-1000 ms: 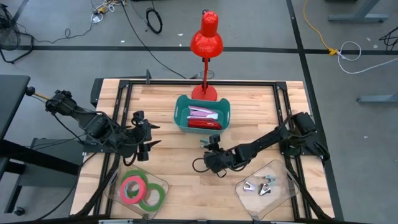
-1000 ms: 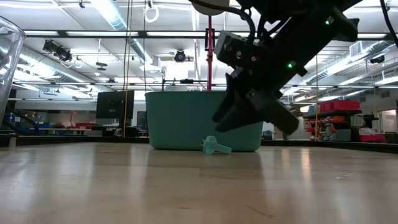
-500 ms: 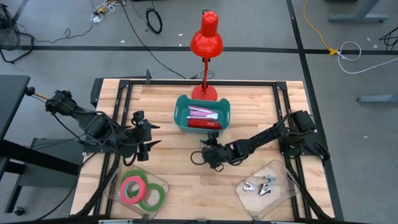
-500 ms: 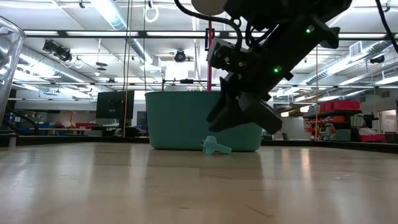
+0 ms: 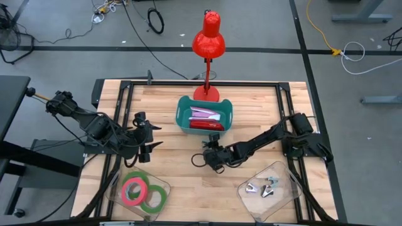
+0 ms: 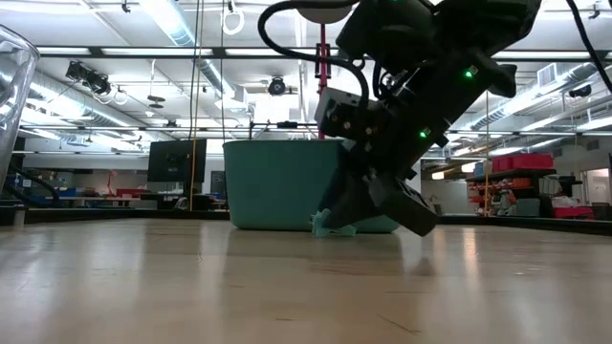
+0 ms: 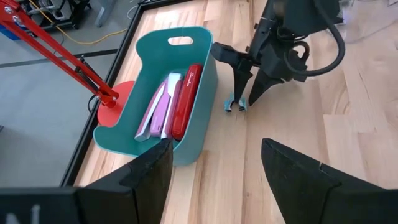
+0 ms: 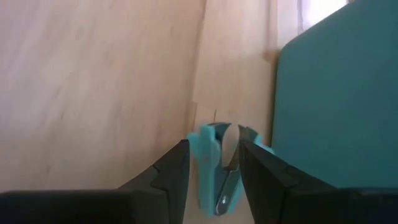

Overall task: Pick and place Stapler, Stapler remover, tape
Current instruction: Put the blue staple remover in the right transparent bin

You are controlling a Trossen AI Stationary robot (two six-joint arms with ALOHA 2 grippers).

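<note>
While the left arm waits at the left side of the wooden desk (image 5: 182, 182), its pincer (image 5: 146, 135) stands released and holds nothing. A teal bin (image 5: 204, 114) sits near the desk's far edge before a red lamp (image 5: 208, 37); it contains a red stapler (image 5: 206, 124) and a pale pink-purple one (image 5: 205, 113). A clear tray (image 5: 160, 187) at the near left holds the tape (image 5: 139, 191) rolls, red-pink over green. The right pincer (image 5: 211, 154) is down at the desk just before the bin, fingers parted either side of the teal stapler remover (image 8: 216, 165), which lies on the desk close against the bin wall; a firm grip cannot be confirmed.
</note>
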